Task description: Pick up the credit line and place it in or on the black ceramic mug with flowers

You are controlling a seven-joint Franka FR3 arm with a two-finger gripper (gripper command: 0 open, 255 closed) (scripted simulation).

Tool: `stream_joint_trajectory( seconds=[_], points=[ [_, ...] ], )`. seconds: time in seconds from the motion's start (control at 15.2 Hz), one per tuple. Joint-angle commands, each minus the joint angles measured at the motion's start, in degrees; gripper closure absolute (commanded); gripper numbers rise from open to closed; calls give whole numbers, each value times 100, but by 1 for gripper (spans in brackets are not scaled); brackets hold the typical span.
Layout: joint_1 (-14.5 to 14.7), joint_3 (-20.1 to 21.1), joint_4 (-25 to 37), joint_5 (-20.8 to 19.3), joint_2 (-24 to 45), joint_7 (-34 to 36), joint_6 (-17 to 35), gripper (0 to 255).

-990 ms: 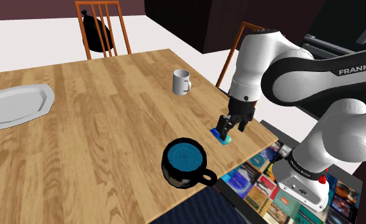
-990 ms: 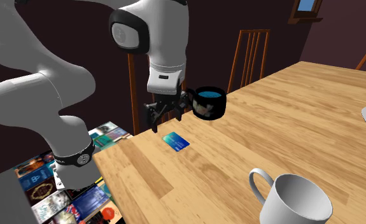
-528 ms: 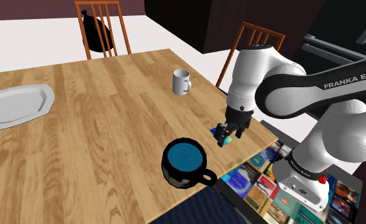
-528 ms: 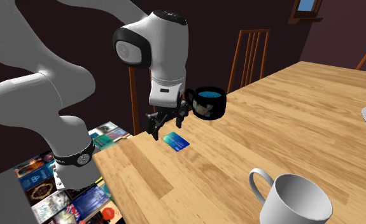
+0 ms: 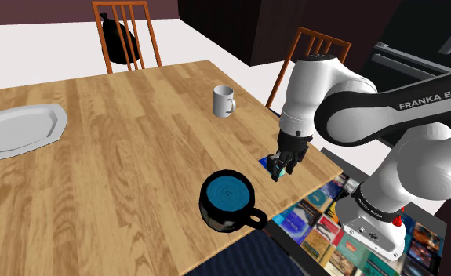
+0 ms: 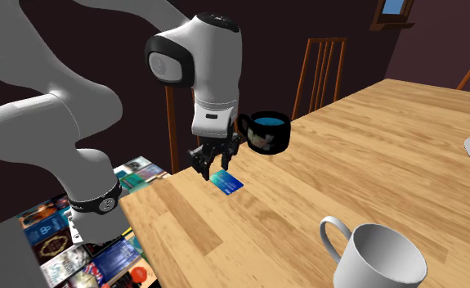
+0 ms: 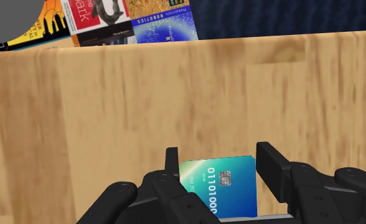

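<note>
A teal-blue credit card [image 7: 223, 184] with a chip and printed digits lies flat on the wooden table [image 5: 121, 157], near its edge. My gripper [image 7: 218, 156] is down at the table surface, shut on the card, with one black finger against each of its side edges. In the shoulder view the gripper [image 5: 278, 167] hides most of the card [image 5: 263, 161]. In the second exterior view the card [image 6: 230, 183] lies just under the fingers [image 6: 208, 167]. The black mug [image 5: 227, 200] with a blue inside and flower print [image 6: 266, 131] stands upright a short way along the same edge.
A white mug [image 5: 223, 100] stands further back on the table and looms close in the second exterior view [image 6: 380, 258]. A white plate [image 5: 20, 129] lies at the shoulder view's far left. Wooden chairs [image 5: 125, 31] surround the table. Books [image 5: 325, 227] cover the floor by the stand.
The gripper came down over the card from a little above it, and its open fingers closed onto the card's edges. The card and the mugs have stayed in place.
</note>
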Motion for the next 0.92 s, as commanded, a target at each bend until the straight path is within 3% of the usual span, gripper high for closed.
stream_joint_trajectory(
  seconds=[0.0, 0.46, 0.86],
  points=[
    [6, 10, -13, 15, 18, -3, 13, 255],
    [8, 8, -13, 14, 20, -2, 16, 255],
    [6, -169, 240, -125, -349, 62, -602, 255]
  ],
)
